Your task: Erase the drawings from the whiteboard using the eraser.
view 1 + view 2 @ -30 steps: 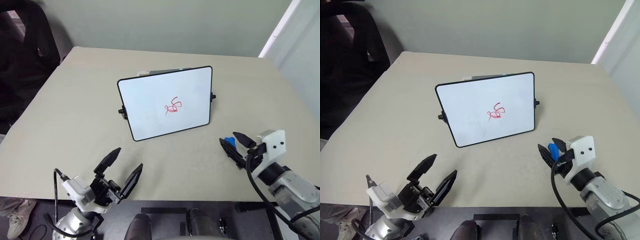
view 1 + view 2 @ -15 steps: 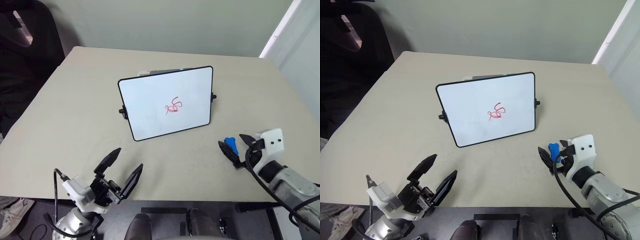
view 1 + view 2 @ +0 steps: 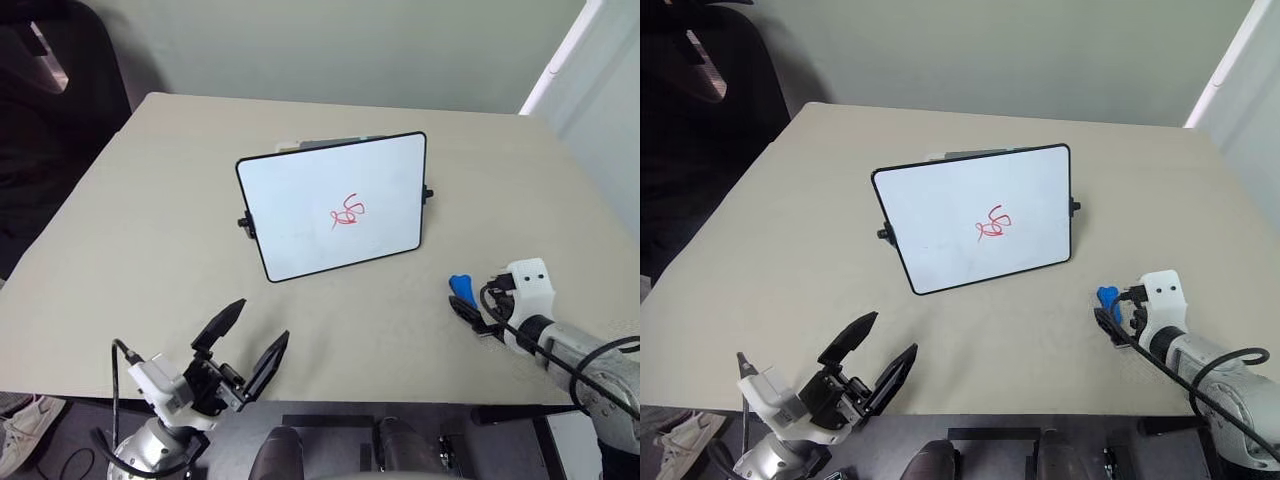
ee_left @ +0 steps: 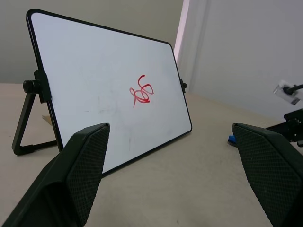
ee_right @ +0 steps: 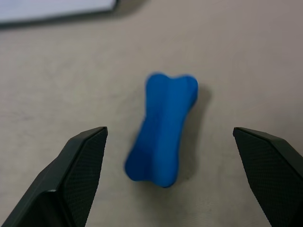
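Bone-shaped matte blue eraser (image 5: 162, 131) lying free on the beige table (image 3: 150, 250) at near right, right gripper (image 5: 170, 182) spread wide around it, black-framed whiteboard (image 3: 310, 210) propped mid-table with red looping drawings (image 3: 346, 213), left gripper (image 3: 243, 338) open near left.

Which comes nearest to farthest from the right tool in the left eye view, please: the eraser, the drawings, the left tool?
1. eraser, just ahead of the right tool
2. drawings, up on the whiteboard
3. left tool, across the table's near edge
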### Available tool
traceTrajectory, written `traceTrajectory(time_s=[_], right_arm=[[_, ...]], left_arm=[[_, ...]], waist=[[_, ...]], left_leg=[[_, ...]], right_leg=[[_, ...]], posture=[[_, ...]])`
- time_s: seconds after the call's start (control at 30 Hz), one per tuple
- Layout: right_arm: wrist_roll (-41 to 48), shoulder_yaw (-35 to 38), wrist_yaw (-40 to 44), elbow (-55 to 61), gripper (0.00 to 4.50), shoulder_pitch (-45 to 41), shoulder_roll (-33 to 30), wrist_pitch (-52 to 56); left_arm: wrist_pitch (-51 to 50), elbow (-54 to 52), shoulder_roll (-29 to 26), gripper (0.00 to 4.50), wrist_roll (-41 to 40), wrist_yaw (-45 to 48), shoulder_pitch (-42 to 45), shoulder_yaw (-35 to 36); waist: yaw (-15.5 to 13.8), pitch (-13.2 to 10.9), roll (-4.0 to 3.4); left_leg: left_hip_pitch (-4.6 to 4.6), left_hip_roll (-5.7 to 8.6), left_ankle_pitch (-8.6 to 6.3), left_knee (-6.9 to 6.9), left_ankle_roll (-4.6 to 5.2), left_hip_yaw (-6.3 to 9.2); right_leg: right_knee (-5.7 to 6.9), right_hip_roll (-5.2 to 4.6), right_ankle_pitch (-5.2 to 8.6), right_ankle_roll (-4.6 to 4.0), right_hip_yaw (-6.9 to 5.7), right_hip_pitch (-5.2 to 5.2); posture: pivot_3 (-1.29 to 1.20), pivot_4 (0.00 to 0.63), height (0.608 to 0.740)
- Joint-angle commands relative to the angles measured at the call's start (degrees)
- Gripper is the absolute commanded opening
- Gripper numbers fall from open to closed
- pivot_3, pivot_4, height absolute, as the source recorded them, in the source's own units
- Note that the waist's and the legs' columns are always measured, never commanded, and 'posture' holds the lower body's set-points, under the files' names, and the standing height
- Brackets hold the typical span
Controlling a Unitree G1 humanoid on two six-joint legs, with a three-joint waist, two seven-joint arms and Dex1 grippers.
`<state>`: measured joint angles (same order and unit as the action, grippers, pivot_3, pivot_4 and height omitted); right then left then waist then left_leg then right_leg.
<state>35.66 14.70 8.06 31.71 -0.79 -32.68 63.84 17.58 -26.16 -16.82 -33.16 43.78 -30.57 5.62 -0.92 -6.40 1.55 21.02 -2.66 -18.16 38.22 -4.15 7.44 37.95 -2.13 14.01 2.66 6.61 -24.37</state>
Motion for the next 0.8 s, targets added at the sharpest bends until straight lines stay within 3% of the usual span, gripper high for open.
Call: traceTrajectory(time_s=[0.03, 0.17, 0.27, 0.47, 0.6, 0.8], right_arm=[[-1.2, 0.5, 1.2, -0.4, 4.49, -1.3, -1.0, -0.4], [-1.8, -1.1, 1.8, -0.6, 4.49, -1.9, -0.4, -0.5], [-2.3, -2.4, 1.8, -0.5, 3.92, -1.9, -0.1, 0.0], [-2.8, -2.5, 2.5, 0.7, 1.71, -1.1, -0.9, 0.8], [-2.0, -0.7, 3.8, 3.3, 0.55, -0.4, -1.4, 0.4], [1.9, 0.1, 5.2, 11.2, 0.42, -6.7, -0.8, 0.2]], left_arm=[[1.1, -2.4, 0.0, 4.5, 0.2, 0.5, -0.4, -0.2], [1.0, -2.2, -0.2, 4.5, 0.0, 0.5, -0.3, 0.0], [1.2, -2.0, -0.2, 4.5, 0.0, 0.5, -0.2, 0.2], [1.2, -2.3, -0.2, 4.5, 0.1, 0.6, -0.6, 0.1], [1.4, -2.6, -0.1, 4.5, 0.1, 0.7, -1.2, -0.1], [1.5, -2.4, 0.0, 4.5, 0.2, 0.9, -1.2, -0.2]], waist=[[0.0, 0.0, 0.0], [0.0, 0.0, 0.0], [0.0, 0.0, 0.0], [0.0, 0.0, 0.0], [0.0, 0.0, 0.0], [0.2, 0.0, -0.01]], left_leg=[[0.0, 0.0, 0.0, 0.0, 0.0, 0.0], [0.0, 0.0, -0.01, 0.0, 0.01, -0.01], [0.0, 0.0, -0.01, 0.0, 0.01, 0.0], [0.0, 0.0, -0.01, 0.0, 0.01, 0.0], [0.0, 0.0, -0.01, 0.0, 0.02, -0.01], [-0.01, 0.0, -0.01, 0.0, 0.02, -0.03]], right_leg=[[0.0, 0.0, 0.0, 0.0, 0.0, 0.0], [0.0, 0.0, 0.0, 0.0, 0.0, 0.0], [0.0, 0.01, 0.0, 0.0, 0.0, 0.0], [0.0, 0.0, 0.0, 0.0, 0.0, 0.01], [0.0, 0.01, 0.0, 0.01, 0.0, 0.01], [0.01, 0.02, 0.0, 0.0, -0.01, 0.01]], posture=[[0.0, 0.15, 0.74], [0.0, 0.15, 0.74], [0.0, 0.15, 0.74], [0.0, 0.15, 0.74], [0.0, 0.15, 0.74], [0.0, 0.15, 0.74]])
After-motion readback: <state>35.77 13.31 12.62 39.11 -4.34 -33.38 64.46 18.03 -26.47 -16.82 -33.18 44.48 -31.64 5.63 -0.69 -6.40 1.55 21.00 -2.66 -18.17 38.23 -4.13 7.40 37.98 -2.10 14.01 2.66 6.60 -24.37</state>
